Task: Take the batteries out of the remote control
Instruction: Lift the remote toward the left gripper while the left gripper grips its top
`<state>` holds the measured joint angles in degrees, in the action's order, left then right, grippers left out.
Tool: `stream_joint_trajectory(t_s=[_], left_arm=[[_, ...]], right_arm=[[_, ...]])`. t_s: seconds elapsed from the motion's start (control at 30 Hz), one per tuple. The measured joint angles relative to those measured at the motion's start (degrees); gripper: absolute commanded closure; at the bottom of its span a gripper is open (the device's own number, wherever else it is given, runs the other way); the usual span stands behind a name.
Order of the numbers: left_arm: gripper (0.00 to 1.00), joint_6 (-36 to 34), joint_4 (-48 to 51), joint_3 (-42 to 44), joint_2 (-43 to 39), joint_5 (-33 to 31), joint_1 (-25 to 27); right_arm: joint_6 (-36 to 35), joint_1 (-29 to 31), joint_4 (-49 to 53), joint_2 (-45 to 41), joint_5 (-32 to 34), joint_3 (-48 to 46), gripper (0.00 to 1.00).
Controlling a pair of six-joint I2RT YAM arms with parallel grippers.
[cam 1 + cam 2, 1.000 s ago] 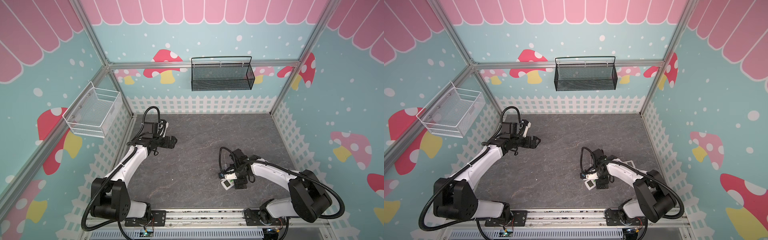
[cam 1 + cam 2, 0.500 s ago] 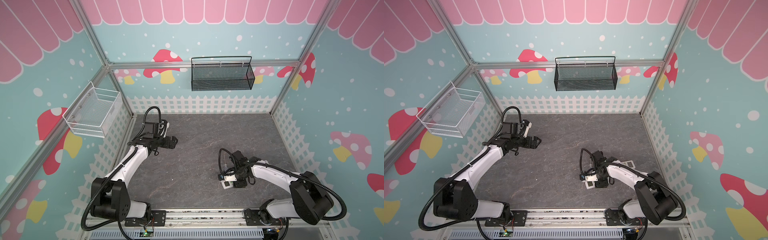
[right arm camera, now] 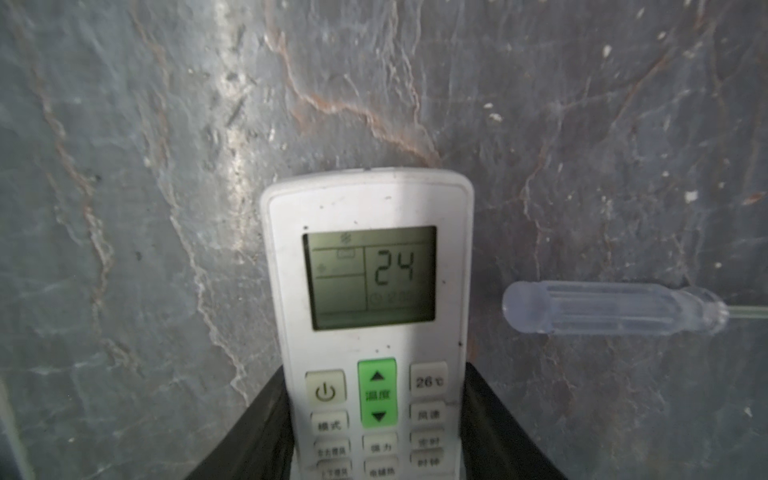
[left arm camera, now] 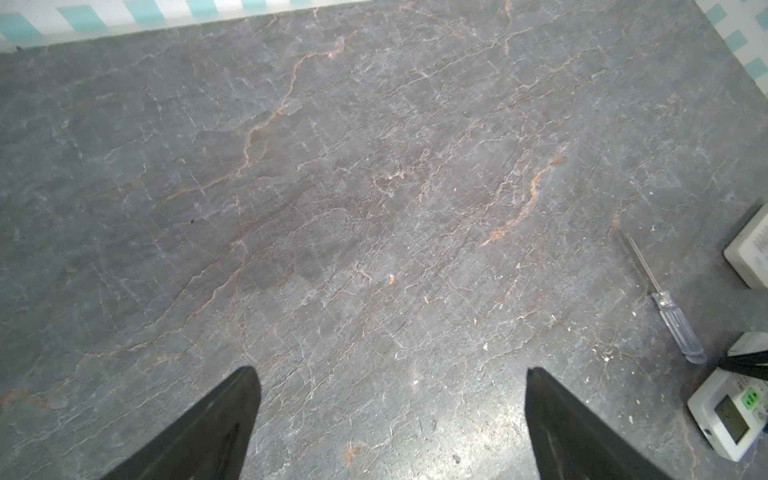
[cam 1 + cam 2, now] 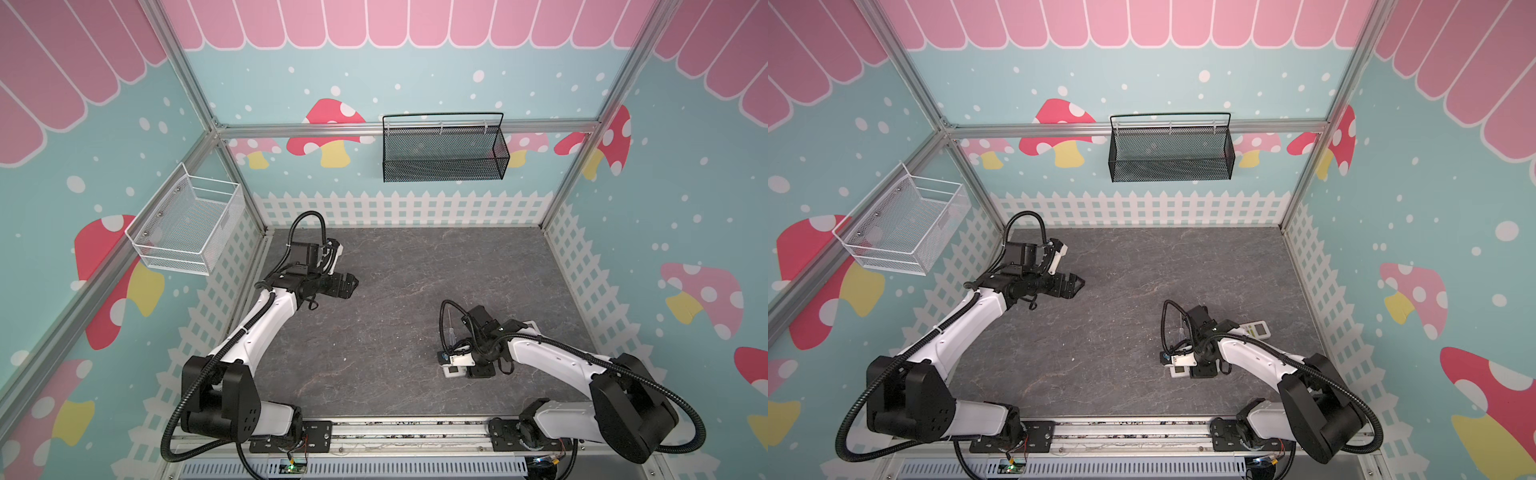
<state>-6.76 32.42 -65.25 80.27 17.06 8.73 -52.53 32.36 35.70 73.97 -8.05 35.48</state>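
- Teal walls (image 5: 415, 79) with white dots and red-and-pink mushrooms.
- Pink scalloped band (image 5: 374, 20) along the top of the walls.
- White picket fence print (image 5: 395, 208) along their foot.
- Aluminium frame bars (image 5: 291, 129) at the corners and across the back.
- Black mesh basket (image 5: 444, 158) hangs on the back bar.
- White wire basket (image 5: 187, 228) is on the left wall.
- Dark grey, stone-patterned bench (image 5: 395, 291) with rusty veins.
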Motion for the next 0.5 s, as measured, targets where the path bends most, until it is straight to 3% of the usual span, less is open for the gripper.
stream_joint_trajectory(t_s=[0.33,0.5], left_arm=[[0.0,-15.89,15.47,-28.35,-0.07,4.79,3.5],[0.0,-25.03,18.45,-36.06,-1.01,8.76,3.93]], right_arm=[[1.14,0.0,0.39,-5.4,-4.04,1.36,0.63],[3.3,-0.07,-0.15,-5.35,-8.76,8.17,0.69]])
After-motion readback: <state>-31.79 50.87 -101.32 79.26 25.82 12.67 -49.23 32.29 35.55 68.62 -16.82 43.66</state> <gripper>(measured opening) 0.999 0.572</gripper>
